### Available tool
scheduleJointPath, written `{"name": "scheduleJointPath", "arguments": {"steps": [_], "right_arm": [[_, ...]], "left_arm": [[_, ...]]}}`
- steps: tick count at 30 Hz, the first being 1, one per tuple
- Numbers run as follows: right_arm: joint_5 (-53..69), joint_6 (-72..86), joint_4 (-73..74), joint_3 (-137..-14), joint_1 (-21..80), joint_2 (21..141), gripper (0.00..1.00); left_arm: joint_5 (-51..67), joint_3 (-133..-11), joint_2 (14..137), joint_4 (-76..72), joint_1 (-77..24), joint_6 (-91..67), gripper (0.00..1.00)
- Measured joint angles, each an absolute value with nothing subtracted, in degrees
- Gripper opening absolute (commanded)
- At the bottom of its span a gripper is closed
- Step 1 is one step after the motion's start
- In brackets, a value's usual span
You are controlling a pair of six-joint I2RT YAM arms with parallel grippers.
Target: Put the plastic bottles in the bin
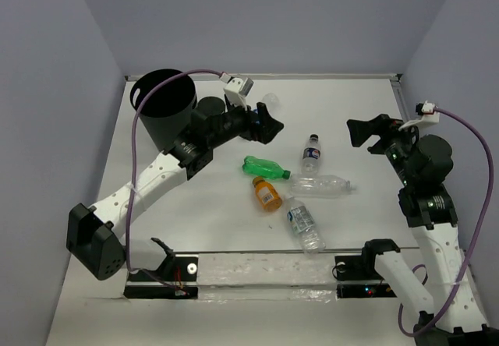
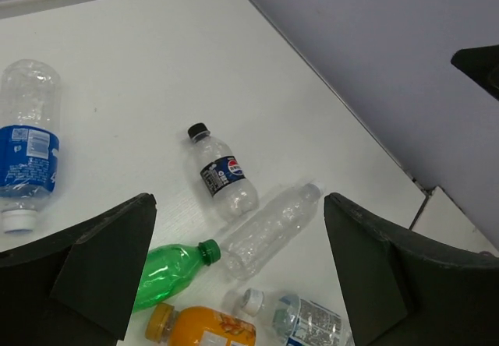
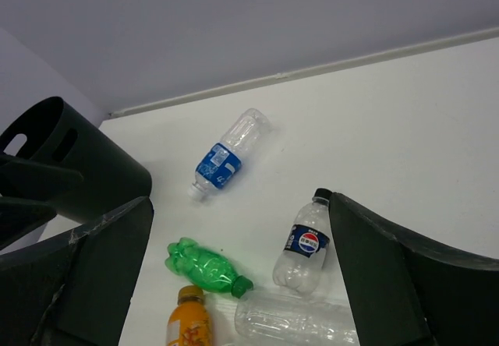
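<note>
Six plastic bottles (image 1: pixel 263 167) outside bin (image 1: pixel 158 126)

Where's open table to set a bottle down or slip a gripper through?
Bare: near-left table, bordered by the left arm and the orange bottle. Also the far strip between the blue-labelled bottle and the right gripper. Crowded: mid-table, where the green bottle, orange and three clear bottles lie bunched.

The bin (image 1: pixel 162 100) stands at the far left corner of the table (image 1: pixel 218 229). One bottle (image 3: pixel 226 155) lies alone by the far edge, right of the bin. Five other bottles (image 1: pixel 267 193) cluster mid-table: rearmost bottle (image 1: pixel 311 153) behind, front bottle (image 1: pixel 302 224) nearest, and three between.
</note>
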State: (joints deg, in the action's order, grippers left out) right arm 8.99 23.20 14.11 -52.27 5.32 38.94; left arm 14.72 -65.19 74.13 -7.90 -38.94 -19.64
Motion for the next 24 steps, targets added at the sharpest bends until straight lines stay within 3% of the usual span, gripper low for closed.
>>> {"name": "scheduleJointPath", "arguments": {"steps": [7,16,24], "right_arm": [[9.34,23.97,13.67,-49.91,5.32,36.34,0.98],[12.21,24.97,13.32,-45.8,5.32,35.27,0.99],[15.64,25.34,12.32,-45.45,5.32,37.17,0.99]], "left_arm": [[4.71,-75.31,84.18,-3.36,-38.94,-14.5,0.99],[-11.92,-99.22,110.74,7.09,-36.42,-5.04,0.99],[-11.66,-117.14,128.33,15.18,-32.47,1.04,0.99]]}}
